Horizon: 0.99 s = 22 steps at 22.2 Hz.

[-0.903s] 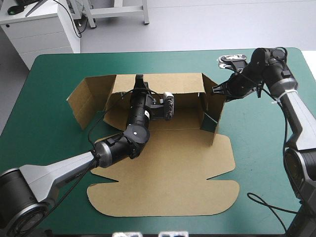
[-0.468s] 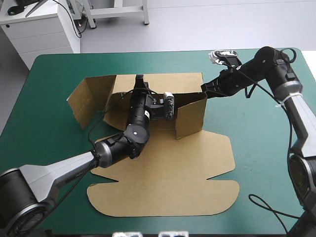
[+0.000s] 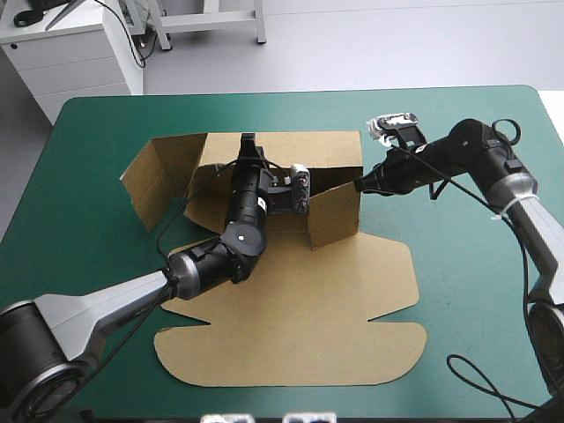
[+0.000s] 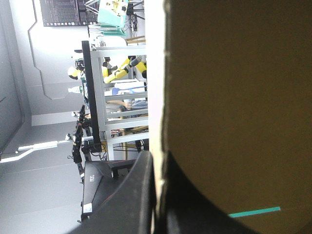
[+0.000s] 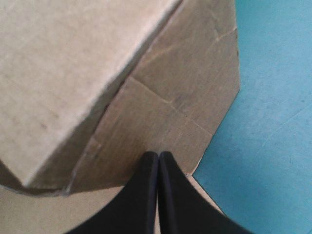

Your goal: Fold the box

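A teal-green cover (image 3: 97,123) lies over the table, and the box (image 3: 300,326) sits near its middle. It is a cut sheet of brown board, only partly raised. Its wide lid panel lies flat on the robot's side, and the back wall (image 3: 304,145) stands upright along the far side.

The left claw (image 3: 249,141) reaches to the top edge of that wall. In its wrist view the board runs edge-on between the two black fingers, so it appears to be pinched on the wall. The right claw (image 5: 158,155) has its fingers pressed together into one point and grips nothing. The tip rests against the outer face of the side wall (image 3: 335,211), which stands swung inward at an angle just ahead of it. Bare cover shows beside the claw. On the far side of the left claw, toward the table's left edge, another flap (image 3: 154,181) leans outward, touched by neither claw.

The board looks light and stiff. It will probably bend only along its scored creases and spring back once released, so a raised wall needs holding until it is tucked. Its face seems smooth enough for a pointed tip to skid along. The surest hold is likely a pinch over a free top edge close to a crease. For a push, pressing high on a panel's flat face should work better than pressing on a corner, which could crumple.
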Motion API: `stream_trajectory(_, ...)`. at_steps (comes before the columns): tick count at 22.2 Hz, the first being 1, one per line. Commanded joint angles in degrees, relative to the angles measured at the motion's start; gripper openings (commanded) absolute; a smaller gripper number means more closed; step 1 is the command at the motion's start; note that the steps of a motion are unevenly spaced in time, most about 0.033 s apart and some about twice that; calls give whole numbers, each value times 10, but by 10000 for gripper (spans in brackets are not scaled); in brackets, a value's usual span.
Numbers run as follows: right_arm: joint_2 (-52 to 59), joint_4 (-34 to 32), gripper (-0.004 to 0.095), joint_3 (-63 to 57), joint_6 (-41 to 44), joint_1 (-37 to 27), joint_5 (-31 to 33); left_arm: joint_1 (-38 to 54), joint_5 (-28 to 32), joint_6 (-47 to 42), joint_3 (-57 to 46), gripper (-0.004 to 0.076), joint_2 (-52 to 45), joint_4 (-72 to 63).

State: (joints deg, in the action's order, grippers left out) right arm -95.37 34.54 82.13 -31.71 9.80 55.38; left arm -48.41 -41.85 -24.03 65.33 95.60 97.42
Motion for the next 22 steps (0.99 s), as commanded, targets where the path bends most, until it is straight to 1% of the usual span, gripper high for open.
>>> stream_trajectory(1,38,55,-18,-13,-36,3,-18,-3,-17,-8,14,-8,-26,70)
stream_trajectory(3,44,63,-18,-31,-41,3,-17,-3,-17,-8,14,-8,-26,70)
stream_trajectory(8,46,65,-17,-36,-51,3,9,-3,-17,-9,14,-8,-26,70)
stream_trajectory(12,54,69,24,-36,-74,3,28,-3,-17,-9,14,-8,-26,72)
stream_trajectory(13,60,67,76,-36,-81,3,44,-3,-17,-9,14,-8,-26,72)
stream_trajectory(14,61,67,104,-36,-84,3,51,-3,-17,-9,14,-8,-26,72)
stream_trajectory(16,63,69,217,-36,-88,3,78,-3,-17,-9,14,-8,-26,72)
stream_trajectory(17,63,69,302,-36,-89,3,91,-3,-16,-9,14,-8,-26,72)
stream_trajectory(19,63,59,400,-36,-93,3,89,-3,-16,-9,14,-8,-26,72)
stream_trajectory(20,63,47,422,-36,-91,3,68,-3,-16,-9,14,-8,-26,72)
stream_trajectory(22,63,31,426,-36,-82,3,41,-3,-16,-9,14,-8,-26,72)
